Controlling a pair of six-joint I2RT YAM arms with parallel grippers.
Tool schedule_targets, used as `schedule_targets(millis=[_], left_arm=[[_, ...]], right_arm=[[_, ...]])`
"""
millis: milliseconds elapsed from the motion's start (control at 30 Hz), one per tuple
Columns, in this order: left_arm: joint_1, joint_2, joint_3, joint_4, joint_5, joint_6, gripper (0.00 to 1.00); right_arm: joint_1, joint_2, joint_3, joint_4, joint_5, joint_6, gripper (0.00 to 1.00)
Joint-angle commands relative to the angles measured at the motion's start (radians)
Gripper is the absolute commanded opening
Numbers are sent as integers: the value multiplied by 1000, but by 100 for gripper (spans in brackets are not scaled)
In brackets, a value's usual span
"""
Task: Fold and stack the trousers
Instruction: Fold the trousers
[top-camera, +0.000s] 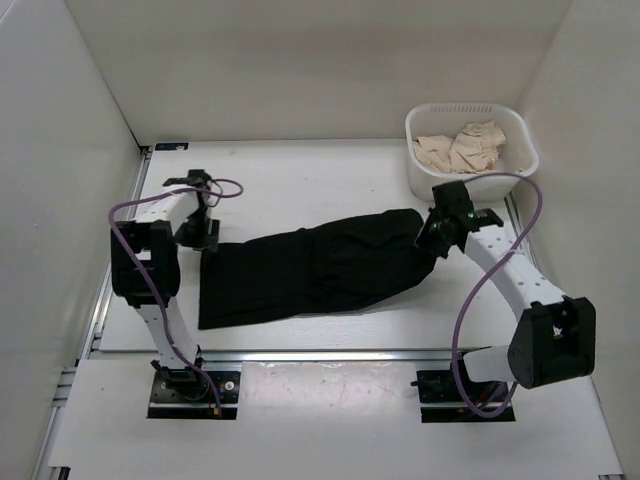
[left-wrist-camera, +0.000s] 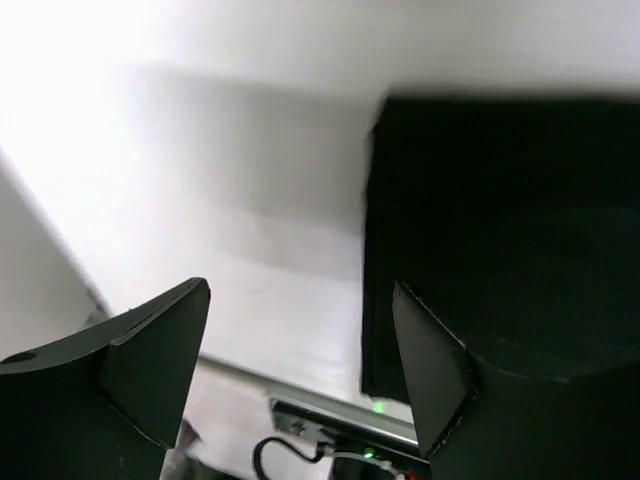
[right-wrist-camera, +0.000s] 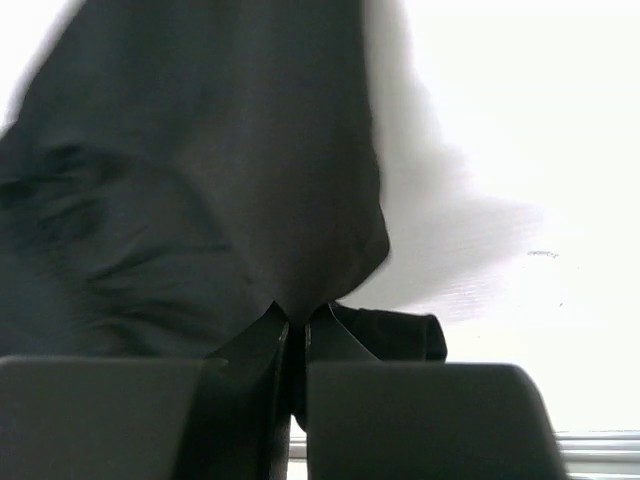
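Observation:
The black trousers (top-camera: 310, 272) lie lengthwise across the middle of the table, folded into a long band. My right gripper (top-camera: 433, 238) is shut on their right end, and in the right wrist view the cloth (right-wrist-camera: 200, 200) rises from between the pinched fingertips (right-wrist-camera: 297, 318). My left gripper (top-camera: 197, 236) hovers at the left end's far corner, open with nothing between its fingers. The left wrist view has the trousers' edge (left-wrist-camera: 500, 230) just past the right finger (left-wrist-camera: 430, 360), while the gripper's gap (left-wrist-camera: 300, 330) shows bare table.
A white basket (top-camera: 419, 164) holding beige cloths (top-camera: 463, 148) stands at the back right, close behind my right gripper. White walls enclose the table on the left, back and right. A metal rail (top-camera: 330, 355) runs along the near edge.

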Motion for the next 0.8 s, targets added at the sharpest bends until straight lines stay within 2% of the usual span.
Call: schedule_targets(millis=[0, 100, 133, 167, 200, 233, 267, 300, 333, 367, 400, 433, 500, 533, 600, 667, 767], left_arm=[[-104, 25, 47, -22, 117, -6, 85], [-161, 60, 62, -42, 198, -6, 85], [-173, 71, 62, -42, 211, -6, 85], [-182, 71, 62, -42, 220, -6, 85], [-182, 81, 53, -42, 220, -6, 85], [-182, 101, 53, -42, 220, -6, 85], [-182, 110, 39, -42, 220, -6, 84], [-182, 120, 39, -31, 220, -6, 83], [-182, 129, 39, -31, 240, -6, 80], [-182, 152, 39, -17, 255, -6, 78], [-182, 166, 48, -8, 293, -6, 67], [-182, 183, 60, -8, 320, -6, 60], [-182, 227, 82, -8, 370, -6, 38], [-182, 241, 100, -8, 405, -6, 18], [-182, 273, 110, -19, 430, -6, 14], [-182, 291, 120, -19, 456, -6, 14], [-182, 301, 153, -28, 482, -6, 14]], right_arm=[[69, -32, 209, -290, 181, -108, 0], [255, 106, 487, -453, 284, -111, 0], [377, 153, 646, -481, 293, -111, 0], [436, 210, 728, -510, 293, -111, 0], [491, 337, 806, -554, 267, -111, 0], [590, 409, 966, -574, 238, -120, 0], [635, 484, 1051, -596, 210, -136, 0], [678, 636, 1137, -639, 189, -151, 0], [756, 710, 1225, -660, 176, -166, 0], [789, 782, 1393, -679, 163, -189, 0], [818, 894, 1458, -689, 117, -189, 0], [859, 925, 1494, -658, 92, -202, 0], [884, 930, 1412, -561, 60, -202, 0], [893, 915, 1352, -435, 23, -202, 0], [894, 905, 1288, -383, 23, -240, 0], [894, 959, 1360, -383, 35, -287, 0], [894, 1022, 1413, -328, -86, -320, 0]])
